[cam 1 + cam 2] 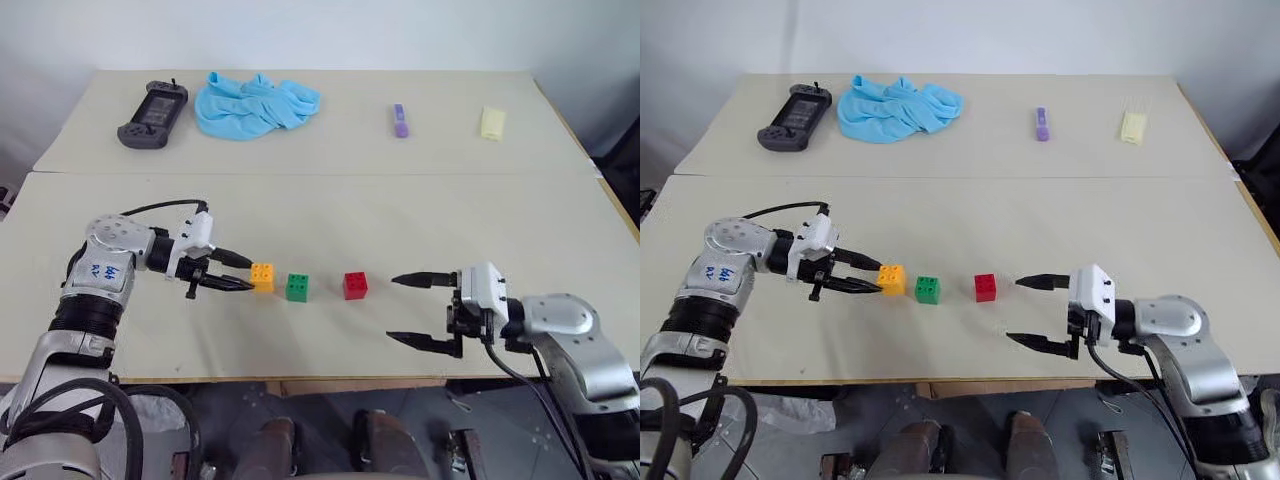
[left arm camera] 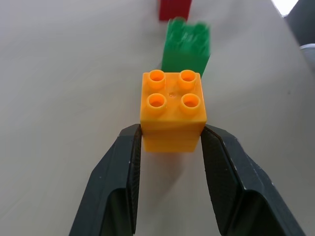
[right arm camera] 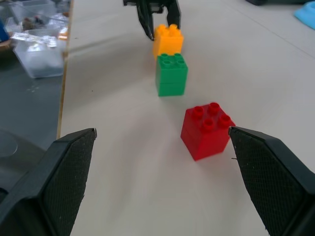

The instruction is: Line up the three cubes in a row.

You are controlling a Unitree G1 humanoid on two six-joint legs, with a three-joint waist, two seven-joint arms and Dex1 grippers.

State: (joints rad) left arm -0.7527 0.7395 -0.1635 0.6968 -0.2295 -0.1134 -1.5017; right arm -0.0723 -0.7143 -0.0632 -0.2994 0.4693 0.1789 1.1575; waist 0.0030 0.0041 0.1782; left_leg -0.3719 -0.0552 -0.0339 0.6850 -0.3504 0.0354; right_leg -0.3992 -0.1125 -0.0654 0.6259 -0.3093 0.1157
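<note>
the green cube [image 1: 297, 287] is taken as the landmark, on the near part of the table [image 1: 330, 215]. the orange-yellow cube [image 1: 263, 276] is found just beside it on the robot's left, and the red cube [image 1: 355, 285] is set on the opposite side with a wider gap. the three are seen in a rough line running left to right, the red one turned slightly askew.

the left gripper [image 1: 238, 271] is seen closed on the orange-yellow cube, a finger pressed to each side face. the right gripper [image 1: 408, 309] is held wide open, nothing between its fingers, beyond the red cube from the landmark and pointing toward it.

the red cube is judged nearer the right gripper, directly along its fingers; no obstruction is noted between them.

a game controller [image 1: 152, 113], a blue cloth [image 1: 253, 103], a purple marker [image 1: 399, 121] and a pale yellow piece [image 1: 492, 122] are noted far behind the landmark, well apart from the row.
</note>
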